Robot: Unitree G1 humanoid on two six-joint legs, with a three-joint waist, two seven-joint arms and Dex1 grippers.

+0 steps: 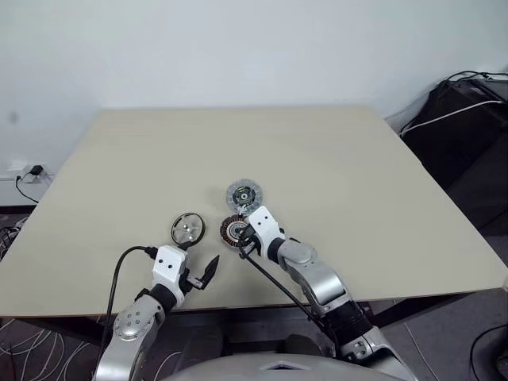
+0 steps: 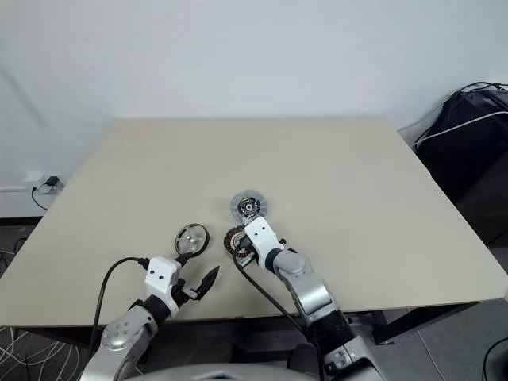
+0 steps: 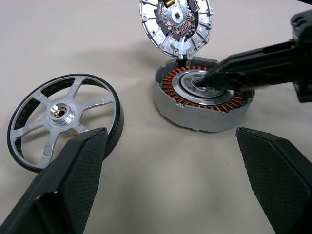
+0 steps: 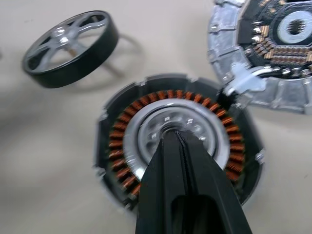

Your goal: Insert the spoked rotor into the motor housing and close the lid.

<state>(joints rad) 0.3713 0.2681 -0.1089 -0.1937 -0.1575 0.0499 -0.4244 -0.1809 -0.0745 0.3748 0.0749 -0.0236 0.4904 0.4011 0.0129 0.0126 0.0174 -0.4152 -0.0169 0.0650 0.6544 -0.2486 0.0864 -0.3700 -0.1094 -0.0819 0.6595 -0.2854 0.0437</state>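
Note:
The spoked rotor (image 1: 188, 229) lies tilted on the table, a silvery wheel with a dark rim, also seen in the left wrist view (image 3: 61, 119). To its right sits the motor housing (image 1: 232, 231) with copper windings around a silvery centre (image 4: 175, 141). The lid (image 1: 244, 194), pale grey with a dark central part facing up, lies just beyond the housing and joins it at a hinge (image 4: 241, 83). My right gripper (image 4: 174, 136) is shut, its tips at the housing's centre hole. My left gripper (image 1: 200, 270) stands open near the table's front edge, just short of the rotor, holding nothing.
The beige table (image 1: 333, 159) spreads wide behind and to both sides of the parts. A black cable (image 1: 127, 262) loops from my left wrist. Dark bags and cables (image 1: 468, 111) lie on the floor at the far right.

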